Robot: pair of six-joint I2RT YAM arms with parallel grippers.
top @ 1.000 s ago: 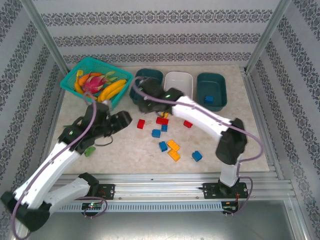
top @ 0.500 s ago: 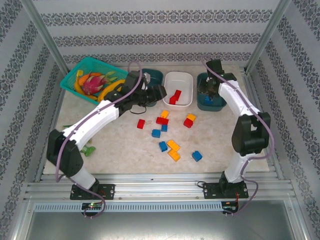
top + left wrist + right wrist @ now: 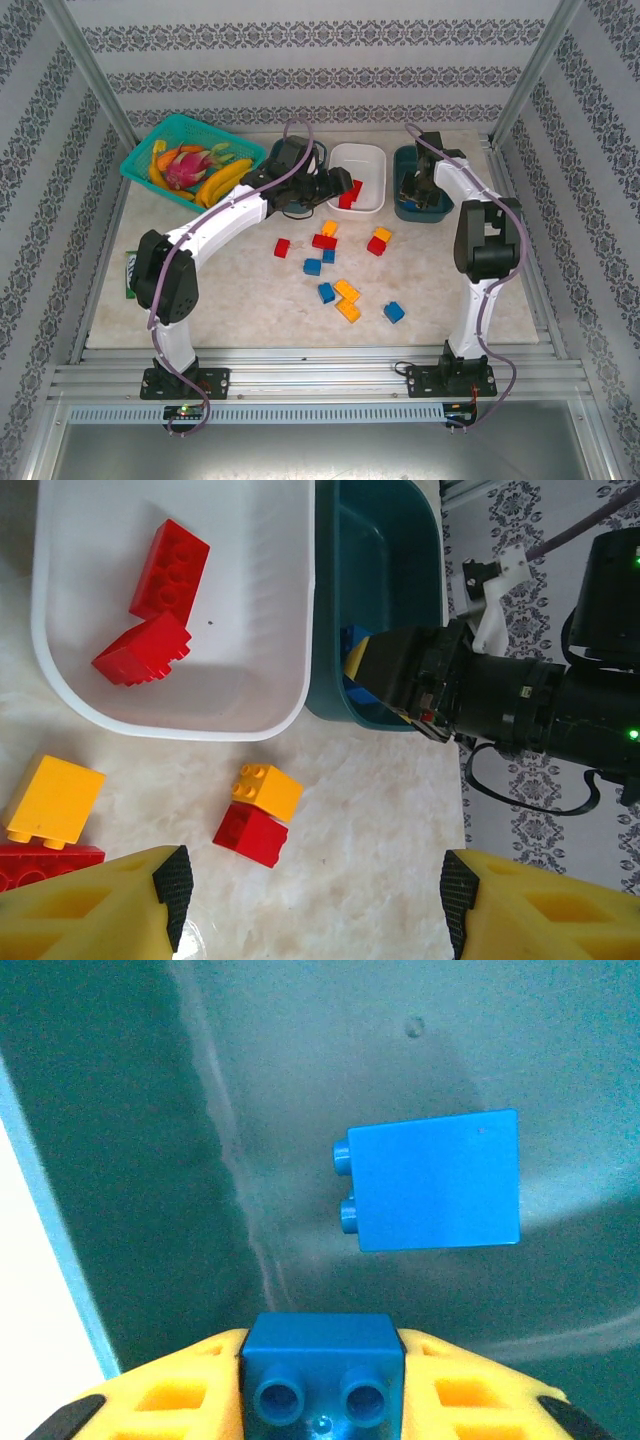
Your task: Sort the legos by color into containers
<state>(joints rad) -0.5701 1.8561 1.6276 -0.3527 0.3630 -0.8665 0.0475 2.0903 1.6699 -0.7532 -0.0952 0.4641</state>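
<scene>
Above: right gripper (image 3: pixel 418 188) hangs over the right teal tub (image 3: pixel 403 157), two o'clock from the loose legos (image 3: pixel 347 291). Left wrist: left gripper (image 3: pixel 312 890) gapes empty (free to pick), red bricks (image 3: pixel 170 565) in the white tub (image 3: pixel 250 610) at eleven. Right wrist: blue brick (image 3: pixel 322 1360) clamped above its twin (image 3: pixel 435 1180), colours matching.

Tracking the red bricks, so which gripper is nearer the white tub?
Left. The left gripper hovers at the white tub's near-left edge. The right gripper is inside the dark teal tub beside it, holding a blue brick.
</scene>
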